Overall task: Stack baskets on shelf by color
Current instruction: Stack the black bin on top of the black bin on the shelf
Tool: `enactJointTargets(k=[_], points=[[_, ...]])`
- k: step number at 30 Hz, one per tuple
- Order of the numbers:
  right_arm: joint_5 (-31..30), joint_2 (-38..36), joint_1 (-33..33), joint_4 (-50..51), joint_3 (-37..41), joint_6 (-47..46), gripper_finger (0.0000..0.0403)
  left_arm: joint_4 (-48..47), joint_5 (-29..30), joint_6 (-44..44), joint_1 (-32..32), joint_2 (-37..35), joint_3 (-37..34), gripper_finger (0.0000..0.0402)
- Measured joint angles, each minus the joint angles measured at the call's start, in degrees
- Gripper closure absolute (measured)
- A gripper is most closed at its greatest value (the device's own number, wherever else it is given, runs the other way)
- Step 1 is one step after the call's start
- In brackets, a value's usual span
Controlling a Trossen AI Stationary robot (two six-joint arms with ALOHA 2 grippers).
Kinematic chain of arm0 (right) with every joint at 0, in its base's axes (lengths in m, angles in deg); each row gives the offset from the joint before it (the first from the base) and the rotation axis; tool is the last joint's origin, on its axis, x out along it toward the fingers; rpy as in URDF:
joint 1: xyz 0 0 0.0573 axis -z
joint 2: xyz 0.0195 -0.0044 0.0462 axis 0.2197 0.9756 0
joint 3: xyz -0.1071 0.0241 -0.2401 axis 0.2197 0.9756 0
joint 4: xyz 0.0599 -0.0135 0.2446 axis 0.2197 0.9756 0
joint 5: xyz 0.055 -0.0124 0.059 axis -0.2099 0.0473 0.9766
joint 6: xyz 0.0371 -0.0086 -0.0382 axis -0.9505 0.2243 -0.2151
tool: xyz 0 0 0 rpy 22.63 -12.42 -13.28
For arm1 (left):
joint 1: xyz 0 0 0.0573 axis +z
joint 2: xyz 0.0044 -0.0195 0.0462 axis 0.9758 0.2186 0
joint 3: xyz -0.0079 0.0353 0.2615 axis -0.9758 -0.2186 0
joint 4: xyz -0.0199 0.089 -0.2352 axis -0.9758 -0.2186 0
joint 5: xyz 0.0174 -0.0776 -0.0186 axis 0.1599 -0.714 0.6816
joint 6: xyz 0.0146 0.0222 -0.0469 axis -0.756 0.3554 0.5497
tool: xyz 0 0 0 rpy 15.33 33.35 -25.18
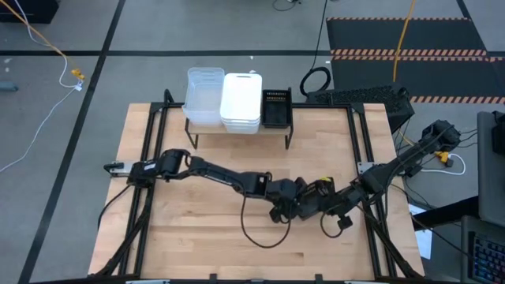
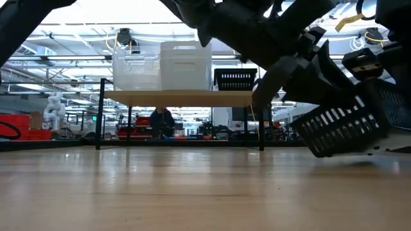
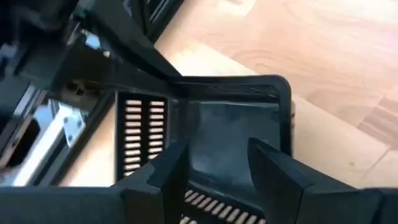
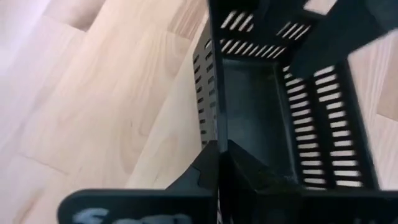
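A black perforated basket (image 2: 347, 131) hangs tilted near the table's middle right, between my two grippers. My right gripper (image 4: 219, 149) is shut on it. My left gripper (image 3: 217, 168) stands at one short end of the basket with its fingers apart, and the basket's inside shows between them. On the shelf (image 2: 180, 97) at the far edge rest a clear stack (image 1: 203, 99), a white stack (image 1: 241, 102) and another black basket (image 1: 276, 108), side by side on their bottoms. My right gripper pinches the rim of one long side wall (image 4: 214, 127), with one finger inside the basket and one outside. It comes slanting down from the table's right. The basket sits tilted in the hold, one end higher. My left gripper: I cannot tell whether its fingers (image 3: 168, 180) touch the basket's short end wall (image 3: 208, 211).
Bare wood tabletop (image 1: 189, 237) lies to the left and near side of the arms. A dark cable loops (image 1: 260, 233) from each arm above the table. Black frame rails (image 1: 150, 158) run along both table sides.
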Motion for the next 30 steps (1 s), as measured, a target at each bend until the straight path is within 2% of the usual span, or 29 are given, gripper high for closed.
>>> enactJointTargets(k=[6,11,18,21,26,30], points=[[-0.2,0.2,0.0,1.2,0.0,2.1,0.0400,-1.2,0.3,9.6,-1.1,-4.4,0.0,0.0236],[-0.4,0.2,-0.2,0.7,0.0,5.7,0.0400,-3.0,-5.5,15.9,-0.2,-6.4,0.0,0.0247],[-0.4,0.1,-0.2,-1.8,0.0,11.5,0.0397,-10.4,-6.5,17.9,0.5,-4.8,-0.1,0.0261],[-0.5,0.1,-0.2,-2.0,0.0,13.4,0.0397,-11.7,-6.9,18.7,0.5,-5.0,-0.1,0.0261],[-0.5,0.1,-0.2,-2.4,0.0,14.5,0.0396,-12.6,-11.2,18.9,0.6,-5.0,-0.1,0.0261],[-0.5,0.1,-0.2,-4.3,0.0,15.1,0.0396,-12.1,-9.7,20.6,0.5,-4.2,0.0,0.0278]])
